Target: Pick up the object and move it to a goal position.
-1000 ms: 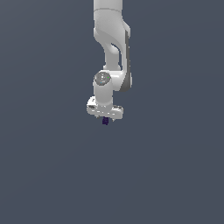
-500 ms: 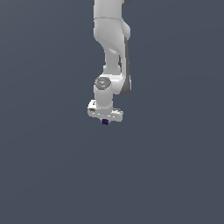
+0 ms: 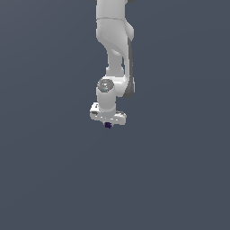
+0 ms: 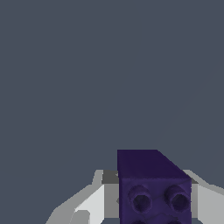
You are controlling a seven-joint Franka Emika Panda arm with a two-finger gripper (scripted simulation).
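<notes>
The end effector [image 3: 108, 122] is seen hanging below the white Panda arm [image 3: 114, 40] in the exterior view, against a plain grey-blue backdrop in which no counter edge or goal marker can be made out. A small dark purple studded brick [image 3: 108, 125] is pinched between the fingers [image 4: 94, 203], and only a little of it shows under the white hand in the exterior view. In the wrist view the brick [image 4: 153, 186] fills the space between the two pale fingers, its round studs turned toward the camera.

The grasp is judged to have just been made, with the brick not yet lifted from where it rested. The main risk is judged to be slippage: the brick is small against the fingers and appears to be gripped low on their tips, so a sharp acceleration or a twist of the wrist could let it rotate or drop. Since the goal is not visible in either view, whether the brick is near its target cannot be told, and a misplaced stop cannot be ruled out
</notes>
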